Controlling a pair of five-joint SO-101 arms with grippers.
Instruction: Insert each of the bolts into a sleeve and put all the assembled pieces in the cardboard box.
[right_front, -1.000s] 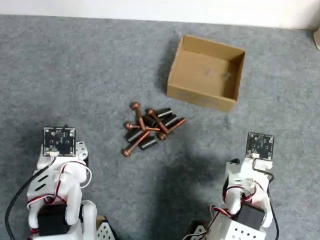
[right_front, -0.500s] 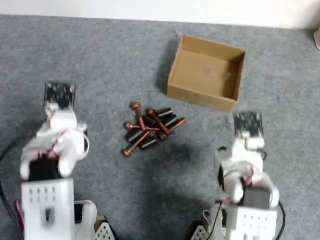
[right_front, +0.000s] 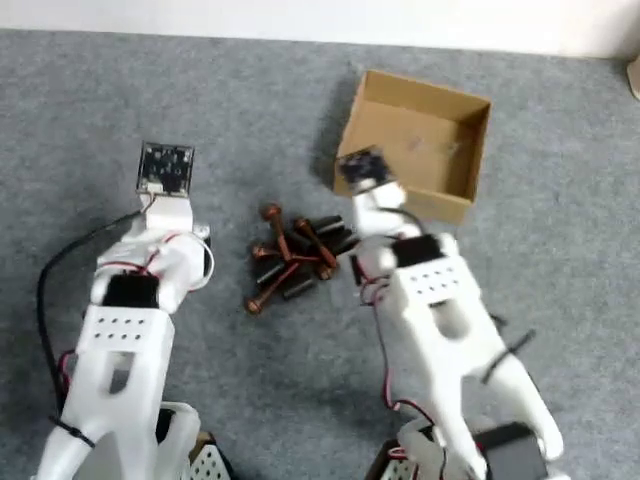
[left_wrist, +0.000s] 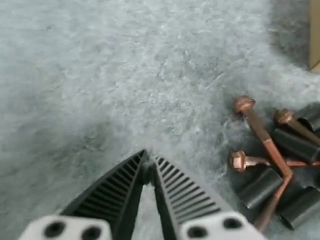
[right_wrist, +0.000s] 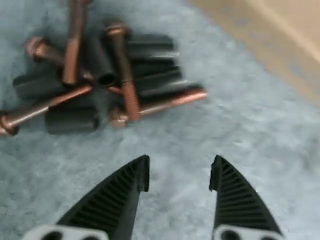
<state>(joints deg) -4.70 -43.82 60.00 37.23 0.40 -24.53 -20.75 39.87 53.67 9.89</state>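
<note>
Left gripper (left_wrist: 149, 167): jaws pressed together with nothing between them, over bare grey carpet (left_wrist: 100, 75), just beside the heap.
Right gripper (right_wrist: 180, 172): jaws spread and holding nothing, near the heap on its box side.

Bolts (right_front: 270, 285): copper-coloured, lying crossed in one heap on the carpet.
Sleeves (right_front: 298, 288): short, black, mixed into the same heap under and between the bolts.
Cardboard box (right_front: 400, 192): open-topped, standing near the heap but apart from it.

High view: we see most of the box and both arms. The left arm (right_front: 150, 275) lies on the heap's far side from the box. The right arm (right_front: 425, 290) lies between heap and box, with its wrist overlapping the box's front wall.
Left wrist view: we make out the flanged heads of three bolts, which from above are mere dots.
Right wrist view: we see one bolt lying across several sleeves.

Hidden or unclear: the right arm covers the heap's box-side edge and the box's near corner from above. Both wrist views cut the box down to a tan strip. We cannot count the sleeves, since they overlap.
</note>
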